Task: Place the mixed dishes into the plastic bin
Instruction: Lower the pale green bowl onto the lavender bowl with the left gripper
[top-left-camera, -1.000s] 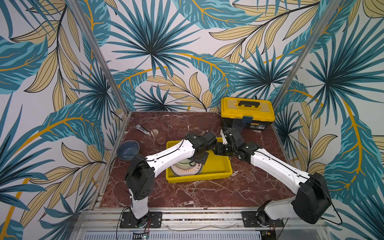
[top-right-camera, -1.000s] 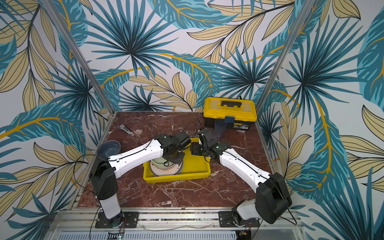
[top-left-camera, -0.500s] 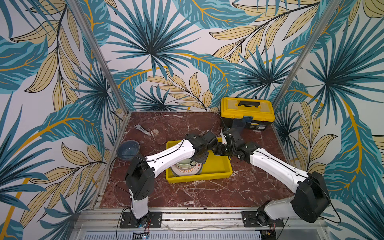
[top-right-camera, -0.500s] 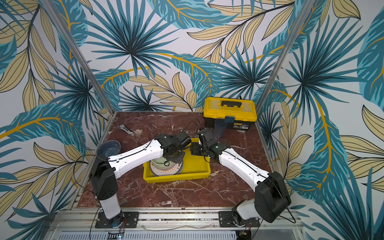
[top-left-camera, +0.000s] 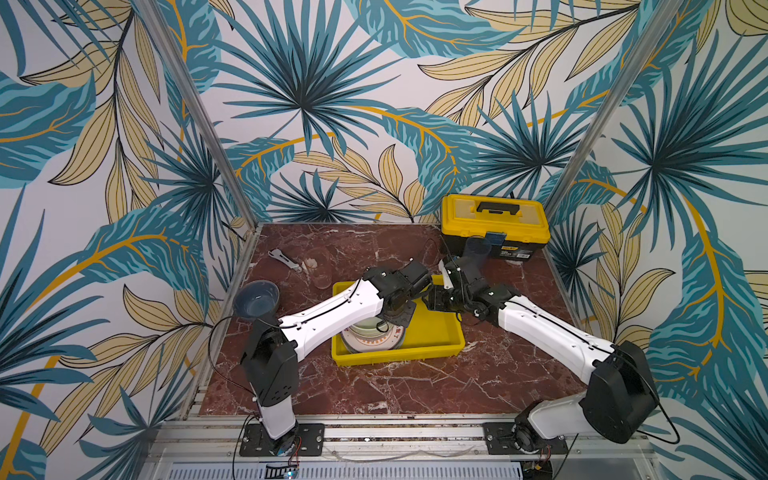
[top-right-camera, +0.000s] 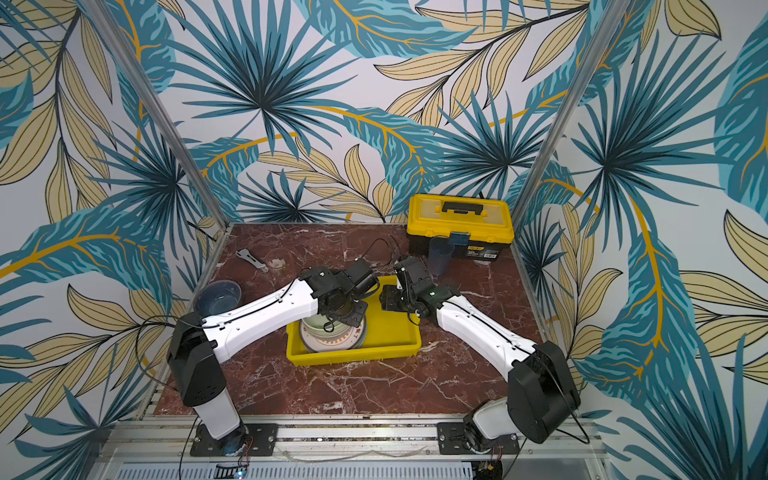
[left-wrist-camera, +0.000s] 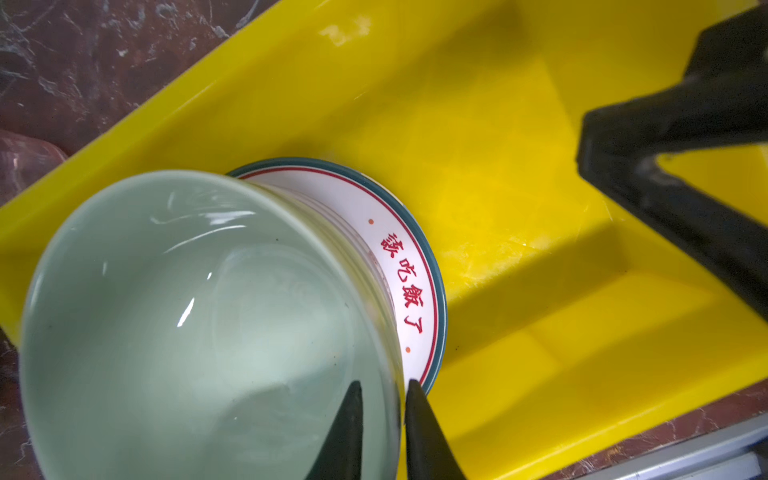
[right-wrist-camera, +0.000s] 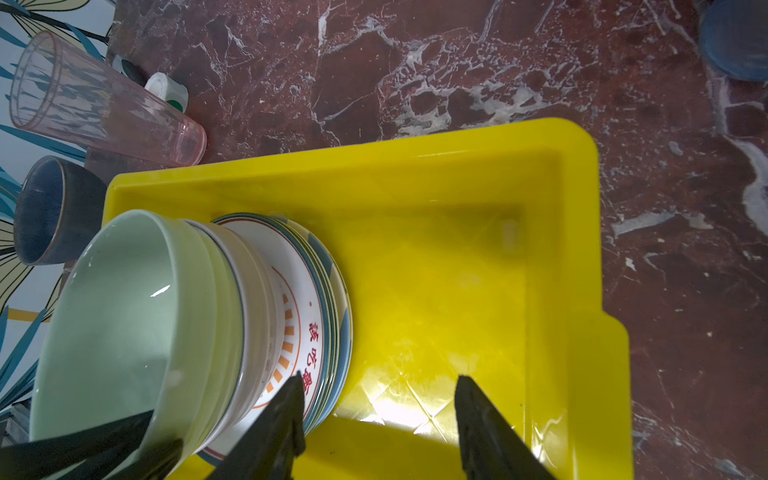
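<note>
The yellow plastic bin (top-left-camera: 436, 349) (top-right-camera: 353, 357) lies mid-table and holds a stack of dishes: several plates (right-wrist-camera: 307, 299), the top one white with red lettering (left-wrist-camera: 415, 266), bowls on them, and a pale green bowl (left-wrist-camera: 187, 311) (right-wrist-camera: 116, 311) (top-left-camera: 365, 328) on top. My left gripper (left-wrist-camera: 382, 384) (top-left-camera: 390, 320) straddles that bowl's rim, one finger inside and one outside, jaws slightly open. My right gripper (right-wrist-camera: 378, 380) (top-left-camera: 428, 297) hangs open and empty over the bin floor, beside the plates' edge.
A blue-grey bowl (top-left-camera: 255, 297) (right-wrist-camera: 45, 212) stands at the left table edge. A clear pinkish tumbler (right-wrist-camera: 104, 104) (top-left-camera: 320, 266), a tape roll (right-wrist-camera: 164, 89) and a metal tool (top-left-camera: 282, 259) lie behind the bin. A blue tumbler (top-left-camera: 477, 253) stands before the toolbox (top-left-camera: 494, 224).
My left gripper's jaws have parted a little around the green bowl's rim. Both arms have stayed almost where they were.
</note>
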